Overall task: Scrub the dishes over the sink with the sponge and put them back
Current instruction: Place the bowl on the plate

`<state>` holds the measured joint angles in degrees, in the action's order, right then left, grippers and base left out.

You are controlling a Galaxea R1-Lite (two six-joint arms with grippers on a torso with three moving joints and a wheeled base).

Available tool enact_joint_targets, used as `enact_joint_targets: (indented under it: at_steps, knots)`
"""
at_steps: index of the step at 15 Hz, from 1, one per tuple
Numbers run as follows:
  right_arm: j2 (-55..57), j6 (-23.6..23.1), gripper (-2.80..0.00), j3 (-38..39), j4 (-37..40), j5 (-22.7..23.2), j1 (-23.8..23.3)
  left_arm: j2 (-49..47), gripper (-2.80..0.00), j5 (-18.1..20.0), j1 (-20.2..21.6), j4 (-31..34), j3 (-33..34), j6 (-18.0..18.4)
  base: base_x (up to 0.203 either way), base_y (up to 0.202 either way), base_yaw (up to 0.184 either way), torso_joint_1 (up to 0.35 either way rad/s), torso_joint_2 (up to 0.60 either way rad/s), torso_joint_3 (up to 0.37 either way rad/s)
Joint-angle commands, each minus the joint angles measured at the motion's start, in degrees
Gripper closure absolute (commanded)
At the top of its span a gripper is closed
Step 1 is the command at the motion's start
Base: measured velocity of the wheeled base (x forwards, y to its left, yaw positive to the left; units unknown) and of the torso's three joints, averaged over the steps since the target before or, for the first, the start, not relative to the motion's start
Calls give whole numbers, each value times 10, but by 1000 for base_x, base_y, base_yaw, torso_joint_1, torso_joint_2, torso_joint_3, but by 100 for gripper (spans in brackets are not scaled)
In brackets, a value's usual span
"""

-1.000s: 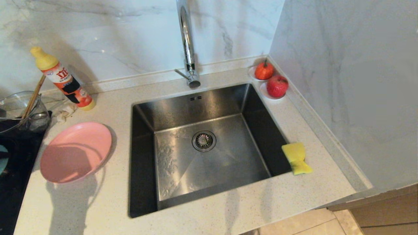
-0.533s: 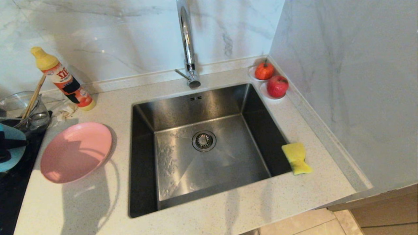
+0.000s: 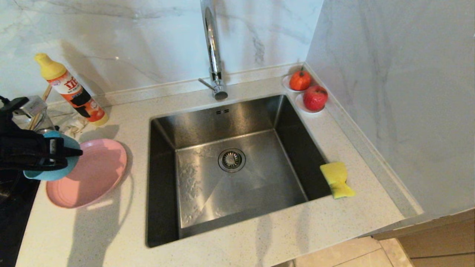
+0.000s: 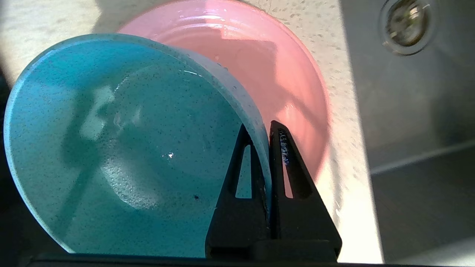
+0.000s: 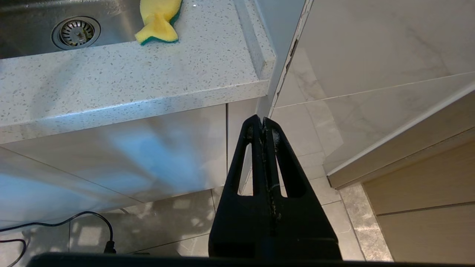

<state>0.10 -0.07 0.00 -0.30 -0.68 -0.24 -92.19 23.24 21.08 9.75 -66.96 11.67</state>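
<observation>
Bowl (image 3: pixel 52 163) has come in over the plate (image 3: pixel 92 174), its rim pinched by the left gripper (image 4: pixel 265 129). Scrubbing can follow; sponge (image 3: pixel 337 180) untouched, right gripper (image 5: pixel 264 129) parked, clenched empty.

Left gripper (image 3: pixel 76 152) holds teal bowl (image 3: pixel 55 171) over pink plate (image 3: pixel 92 174).

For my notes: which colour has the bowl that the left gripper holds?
The bowl is teal-blue with fine dark speckles; the left wrist view shows it best, held by the left gripper.

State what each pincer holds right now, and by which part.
The left pincer grips the teal bowl by its rim wall, one finger inside, one outside, above the pink plate. The right pincer, parked above counter height, holds nothing.
</observation>
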Motion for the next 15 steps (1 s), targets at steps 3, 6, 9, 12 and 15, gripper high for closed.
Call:
enact_joint_targets:
  at_steps: [3, 6, 9, 12, 15]
  knots:
    - [0, 0, 0, 0, 0, 0, 0, -98, 0, -43, -36, -32, -42, -19, 0, 0, 0, 0, 0, 0]
    - [0, 0, 0, 0, 0, 0, 0, -139, 0, -78, -52, -45, -80, -35, 0, 0, 0, 0, 0, 0]
    - [1, 0, 0, 0, 0, 0, 0, -148, 0, -82, -67, -45, -92, -36, 0, 0, 0, 0, 0, 0]
    - [0, 0, 0, 0, 0, -1, 0, -147, 0, -103, -82, -41, -90, -34, 0, 0, 0, 0, 0, 0]
    - [0, 0, 0, 0, 0, 0, 0, -139, 0, -120, -86, -42, -90, -32, 0, 0, 0, 0, 0, 0]
